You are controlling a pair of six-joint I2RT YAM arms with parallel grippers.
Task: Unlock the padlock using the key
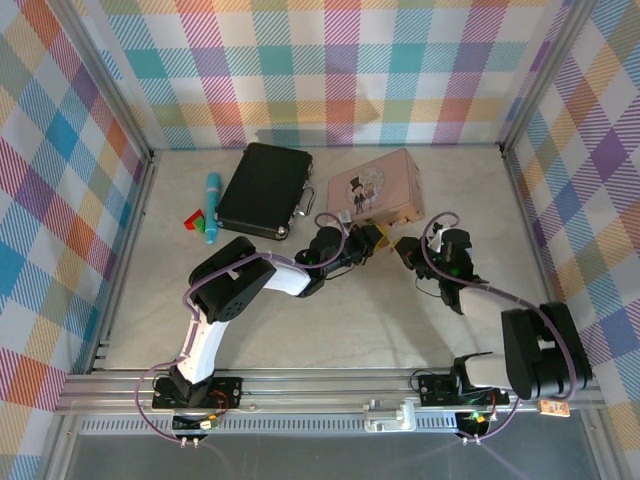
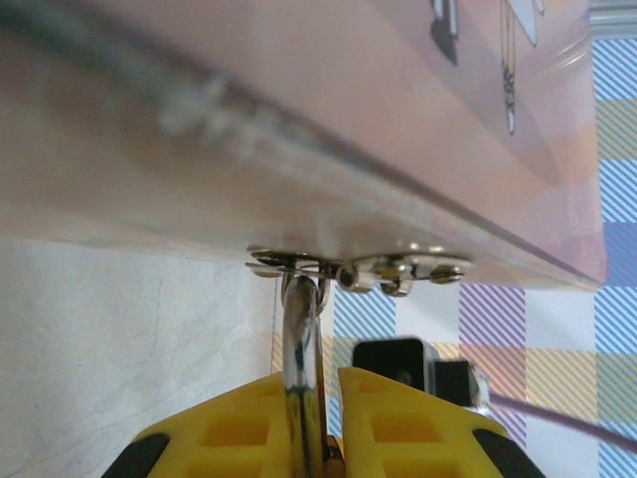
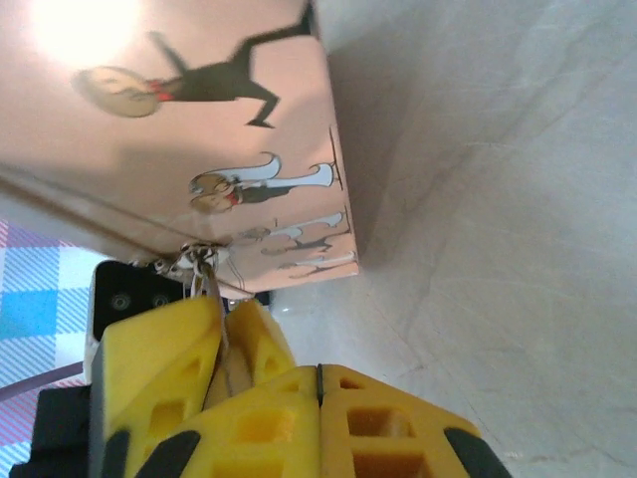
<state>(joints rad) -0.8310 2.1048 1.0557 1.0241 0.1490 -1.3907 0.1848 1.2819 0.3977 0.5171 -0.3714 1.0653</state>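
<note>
The pink tin stands at the back of the table. From the hasp on its front edge hangs the padlock, whose silvery shackle runs down between the yellow fingers of my left gripper. That gripper is shut on the padlock, and the brass body is almost wholly hidden between the pads. In the top view my left gripper meets the tin's front edge, with my right gripper just to its right. My right gripper is shut, and a thin dark sliver, the key seen edge-on, shows in the seam. The padlock hangs just left of it.
A black case lies left of the tin, with a teal pen and a small red and green piece further left. Checked walls close the table on three sides. Bare tabletop lies in front of both grippers.
</note>
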